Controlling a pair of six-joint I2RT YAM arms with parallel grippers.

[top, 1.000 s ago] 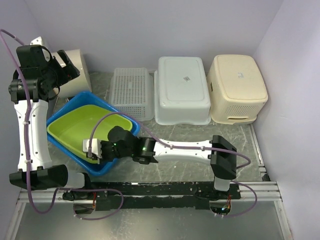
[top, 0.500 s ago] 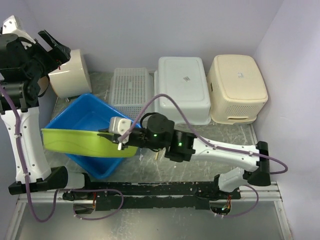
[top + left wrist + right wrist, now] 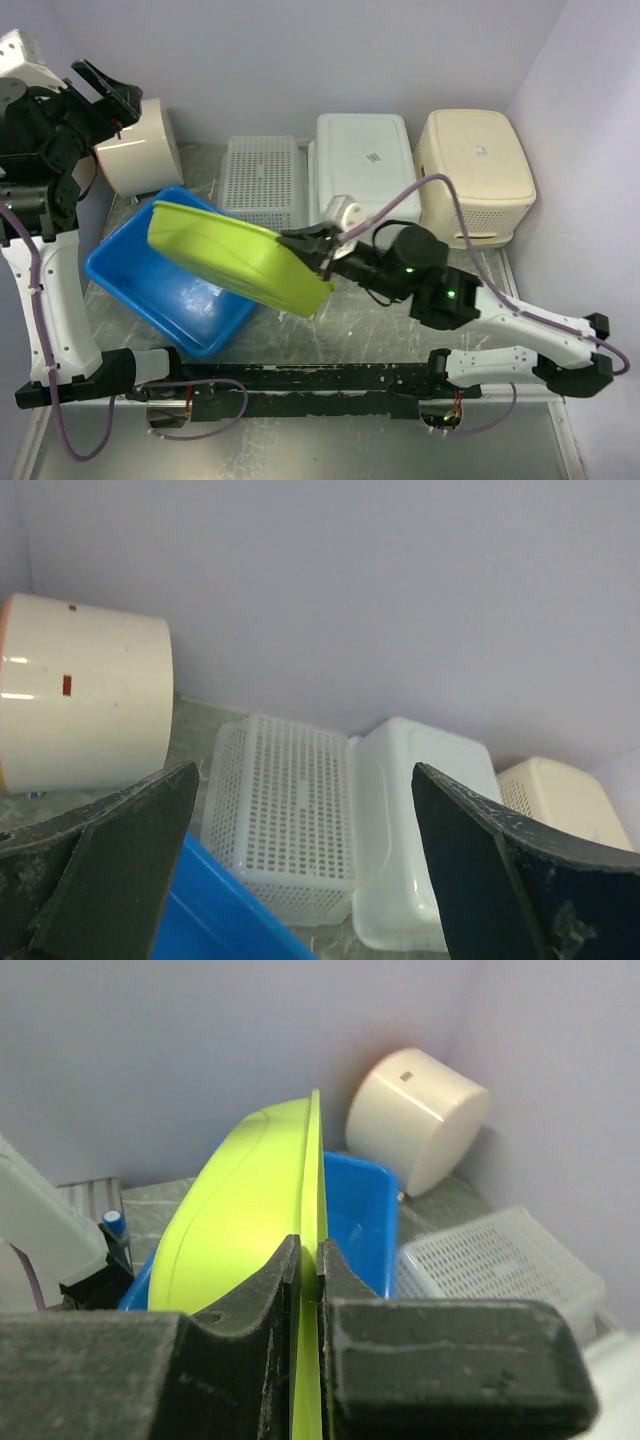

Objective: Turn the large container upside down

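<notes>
A large lime-green container [image 3: 235,255] hangs tilted steeply on edge above a blue tub [image 3: 170,290], its open side facing the back wall. My right gripper [image 3: 318,245] is shut on its right rim. In the right wrist view the gripper [image 3: 309,1260] pinches the thin green rim [image 3: 312,1160] edge-on, with the blue tub [image 3: 355,1210] behind. My left gripper [image 3: 105,90] is raised at the far left, open and holding nothing. In its wrist view the left gripper [image 3: 303,770] frames the back row, and a corner of the blue tub [image 3: 220,910] shows below.
A round cream bin [image 3: 140,150] lies on its side at the back left. A white perforated basket [image 3: 262,185], a white tub [image 3: 365,180] and a cream tub [image 3: 475,175] stand upside down along the back wall. Walls close in on both sides.
My right gripper has lifted the green container out of the blue tub, carried it right and tipped it from flat onto its edge. The left arm has drawn up and back.
</notes>
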